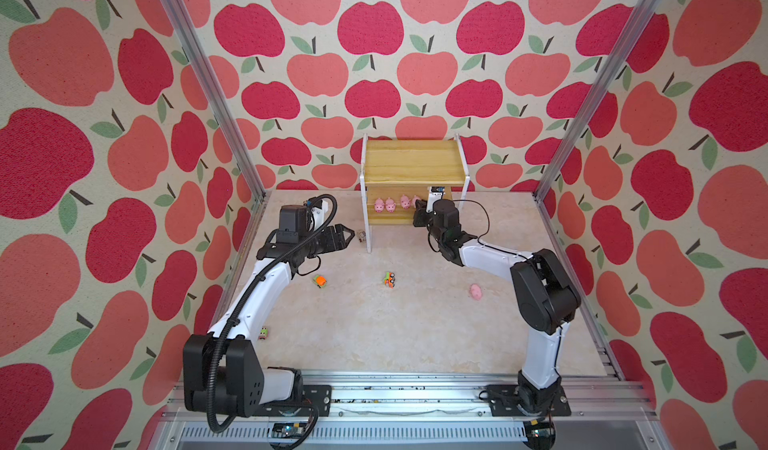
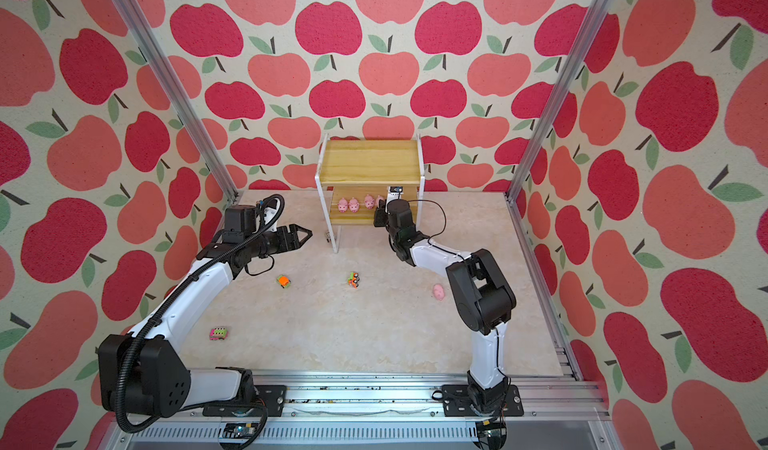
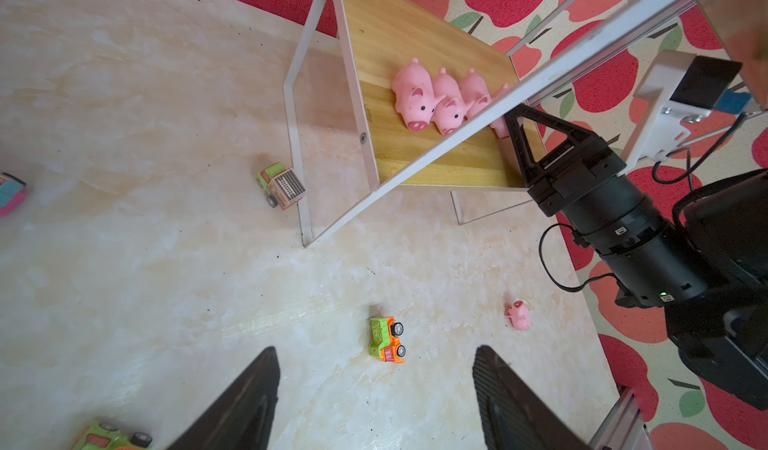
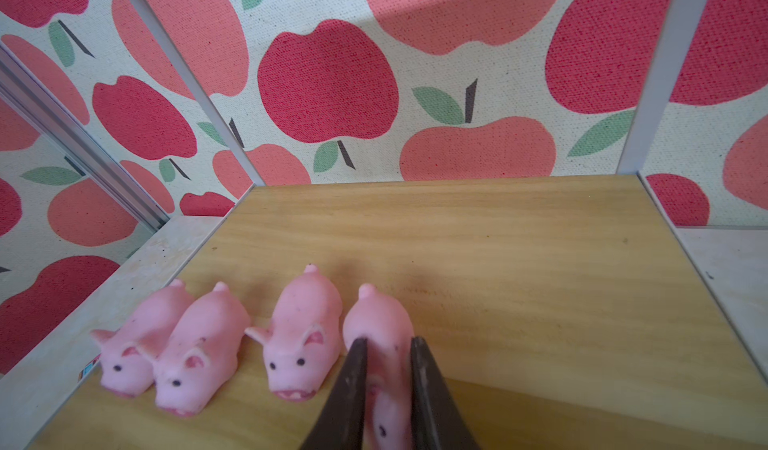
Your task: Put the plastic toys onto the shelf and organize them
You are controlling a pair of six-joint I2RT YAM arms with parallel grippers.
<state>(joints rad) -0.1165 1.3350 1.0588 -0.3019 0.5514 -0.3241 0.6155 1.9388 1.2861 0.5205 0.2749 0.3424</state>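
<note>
Fourth pig [image 4: 380, 323] at the end of the row on the lower board of the shelf [image 4: 498, 252] — pinched between the right gripper [image 4: 388, 342] jaws.
Rounded, matte, soft-looking, it sits just beside three pigs [image 4: 303, 335], snouts all one way, probably to keep one kind together. The board is smooth pale wood in a thin white frame. The left gripper [image 1: 348, 238] hangs spread and empty; a loose pig [image 1: 476, 291] and hard bright trucks [image 1: 389, 279] lie on the table [image 1: 415, 335].
</note>
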